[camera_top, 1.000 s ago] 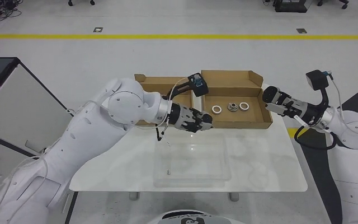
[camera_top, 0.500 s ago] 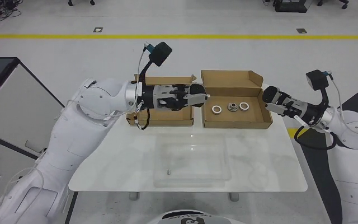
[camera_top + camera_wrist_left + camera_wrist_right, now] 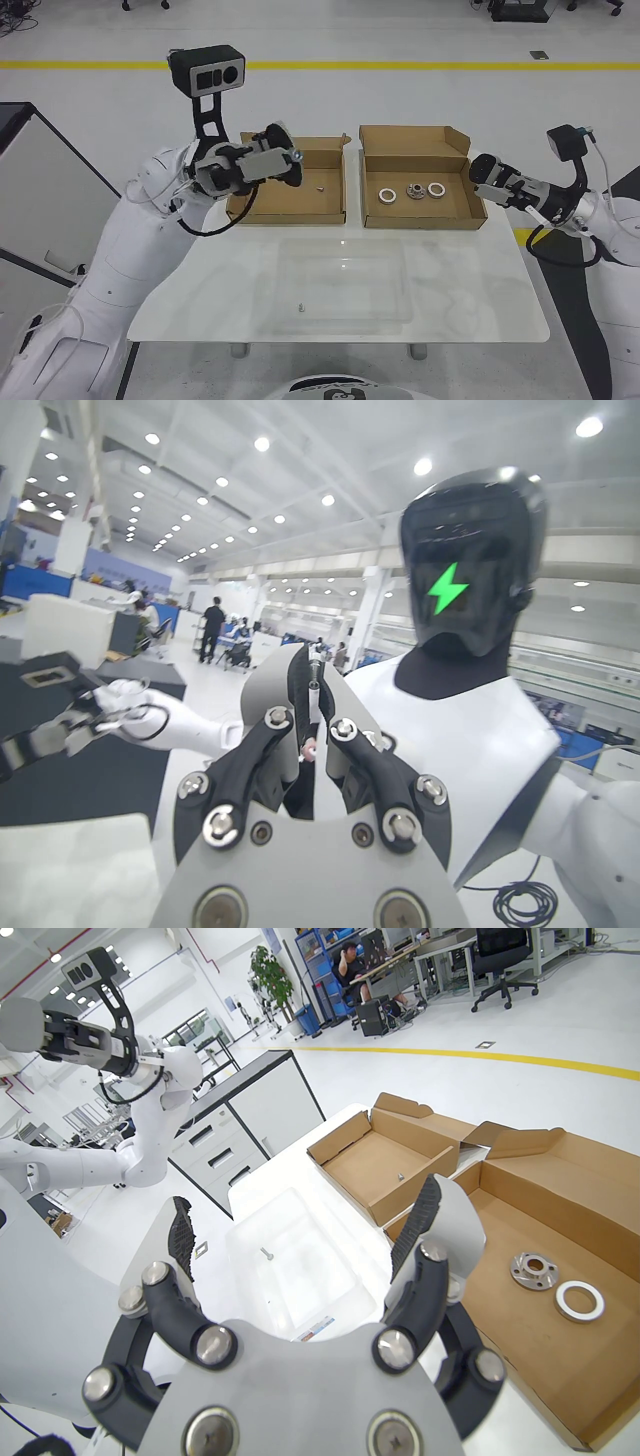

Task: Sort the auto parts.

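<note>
Tray (image 3: 345,255) of clear plastic sits at lower centre of the top frame on the white table (image 3: 480,290). A loose bolt (image 3: 302,307) lies flat on its side in it, too small there to tell which way it points.

Beyond the tray two open cardboard boxes stand side by side. The left box (image 3: 270,205) holds one small screw (image 3: 318,184) on its floor. The right box (image 3: 450,212) holds a flat ring (image 3: 387,195), a flanged hub (image 3: 413,190) and a second ring (image 3: 437,188) in a row, all lying flat.

Above the left box's far-left part, the left gripper (image 3: 290,160) is raised, fingers (image 3: 270,695) pressed together on a threaded bolt (image 3: 312,670). The bolt's long axis runs along the fingers, and one end pokes past the tips toward the right of the top frame.

At the right box's right edge the right gripper (image 3: 478,172) hangs with fingers spread wide, holding nothing.

Past the table lies a pale floor (image 3: 120,110) crossed by a yellow line (image 3: 400,65), with a grey cabinet (image 3: 40,190) at the left edge.
</note>
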`<state>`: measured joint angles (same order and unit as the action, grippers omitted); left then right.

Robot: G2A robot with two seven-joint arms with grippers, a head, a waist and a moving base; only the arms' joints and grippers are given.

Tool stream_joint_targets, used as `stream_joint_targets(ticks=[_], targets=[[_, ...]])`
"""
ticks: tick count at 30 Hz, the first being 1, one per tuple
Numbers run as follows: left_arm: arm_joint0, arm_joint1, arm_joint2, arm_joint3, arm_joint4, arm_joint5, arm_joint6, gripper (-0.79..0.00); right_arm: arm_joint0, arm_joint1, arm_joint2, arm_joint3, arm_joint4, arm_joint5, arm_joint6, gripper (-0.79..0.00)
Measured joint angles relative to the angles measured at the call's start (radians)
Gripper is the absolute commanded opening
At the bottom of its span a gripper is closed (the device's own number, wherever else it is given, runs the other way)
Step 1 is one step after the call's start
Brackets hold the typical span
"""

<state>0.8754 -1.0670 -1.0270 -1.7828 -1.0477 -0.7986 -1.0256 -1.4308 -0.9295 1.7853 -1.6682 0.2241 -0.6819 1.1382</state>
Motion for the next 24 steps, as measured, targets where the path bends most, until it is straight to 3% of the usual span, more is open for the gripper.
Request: stream_joint_targets(ticks=[8,14,24], targets=[[0.031,-0.047,-0.027,-0.054,-0.178,0.023,-0.02,-0.785,0.0,0.0,0.0,0.0,0.0,0.0,0.0,0.0],[0.064,-0.105,-0.101,-0.057,-0.271,0.109,-0.106,-0.785,0.0,0.0,0.0,0.0,0.0,0.0,0.0,0.0],[0.095,-0.204,-0.206,0.007,-0.184,0.24,-0.237,-0.785,0.0,0.0,0.0,0.0,0.0,0.0,0.0,0.0]])
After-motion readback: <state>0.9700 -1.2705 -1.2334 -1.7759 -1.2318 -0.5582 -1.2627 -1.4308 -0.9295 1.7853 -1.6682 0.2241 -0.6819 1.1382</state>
